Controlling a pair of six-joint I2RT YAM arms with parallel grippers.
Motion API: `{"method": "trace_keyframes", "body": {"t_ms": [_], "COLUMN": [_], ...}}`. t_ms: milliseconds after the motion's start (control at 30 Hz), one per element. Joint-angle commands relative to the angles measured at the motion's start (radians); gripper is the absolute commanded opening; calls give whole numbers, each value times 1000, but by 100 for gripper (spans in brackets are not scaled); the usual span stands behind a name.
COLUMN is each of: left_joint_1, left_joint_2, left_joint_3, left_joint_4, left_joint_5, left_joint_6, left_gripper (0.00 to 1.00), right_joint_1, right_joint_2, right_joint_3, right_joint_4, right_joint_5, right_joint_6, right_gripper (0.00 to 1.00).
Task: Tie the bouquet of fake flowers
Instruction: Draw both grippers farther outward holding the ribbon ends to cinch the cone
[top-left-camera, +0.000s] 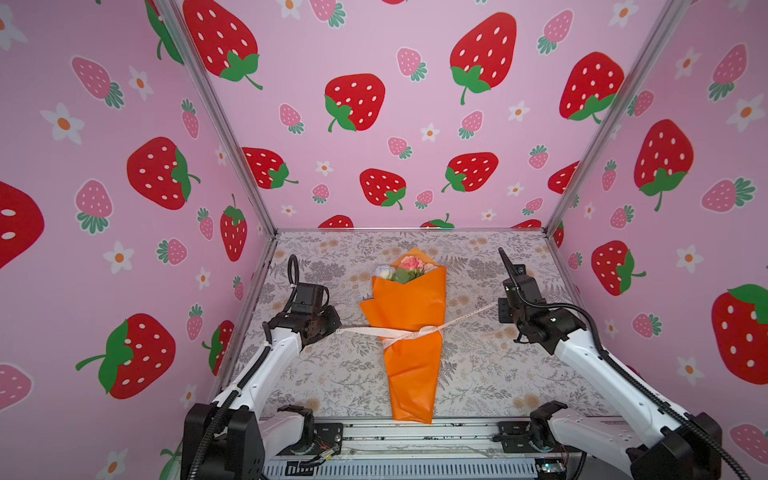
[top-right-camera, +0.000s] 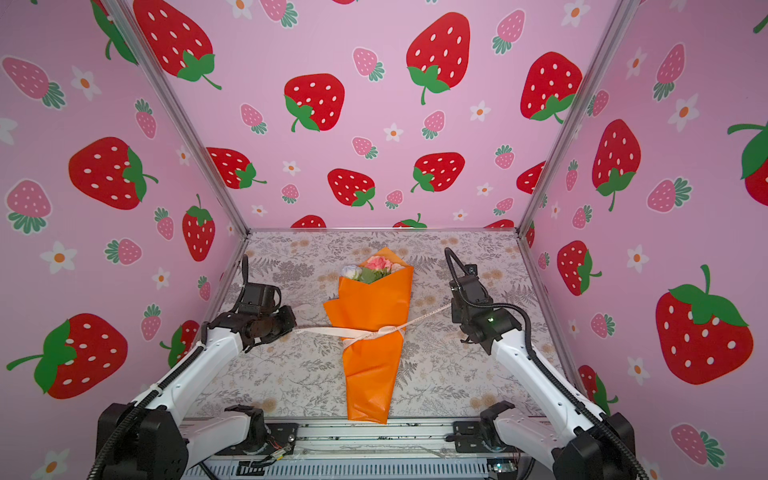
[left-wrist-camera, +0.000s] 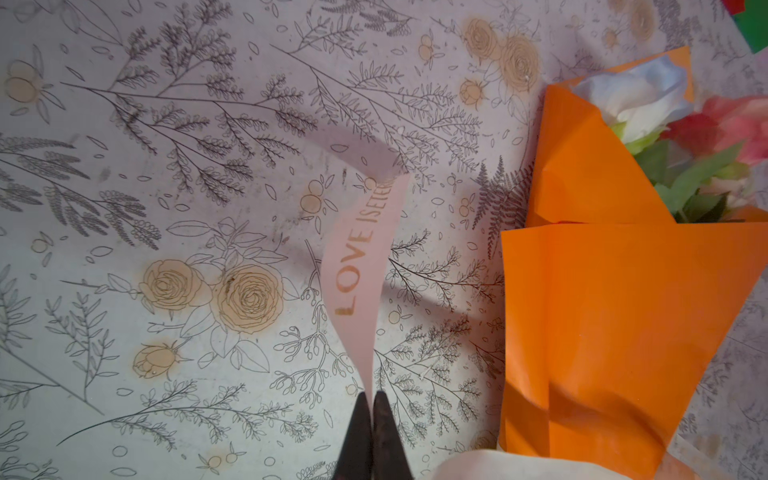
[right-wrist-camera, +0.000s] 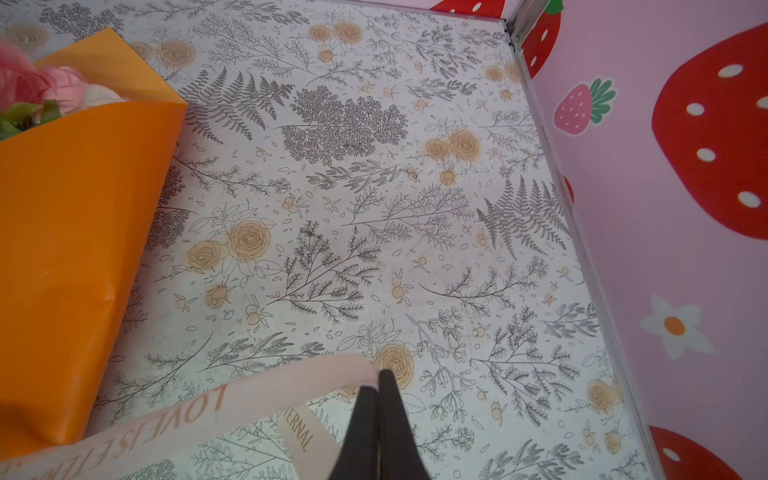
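The left gripper (left-wrist-camera: 371, 400) and right gripper (right-wrist-camera: 379, 379) each clamp one end of the cream printed ribbon (top-left-camera: 399, 332) crossed over the orange-wrapped bouquet of fake flowers (top-left-camera: 406, 269), so tightening likely needs an even outward pull.

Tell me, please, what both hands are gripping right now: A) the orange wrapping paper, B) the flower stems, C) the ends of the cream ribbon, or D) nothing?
C: the wrist views show the left hand and the right hand each pinched shut on an end of the cream ribbon wound around the wrapped bouquet of fake flowers.
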Motion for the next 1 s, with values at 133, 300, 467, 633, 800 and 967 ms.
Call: {"method": "trace_keyframes", "body": {"t_ms": [133,300,467,633,800,967], "left_joint_1": [3,1,0,-4,-14,-18], "left_joint_2": [49,104,126,171,215,241], "left_joint_3": [-27,-52,-78,-67,-63,-49], "left_joint_4": [80,126,177,183,207,174], "left_joint_5": [143,213,263,275,287,237], "left_joint_6": [7,-15,-28,-24,-34,-42], "left_gripper": [0,0,0,0,0,0], "right_joint_1": [-5,-4,-3,-3,-1,-2], "right_joint_2": [15,-12,-56,-85,-81,-95], "right_joint_3": [65,102,154,183,192,196], "right_joint_4": [60,93,118,153,186,253], "right_joint_5": [106,97,108,143,213,263], "right_joint_6": [-131,-167,-213,-277,-338,-389], "right_gripper": [0,0,0,0,0,0]}}
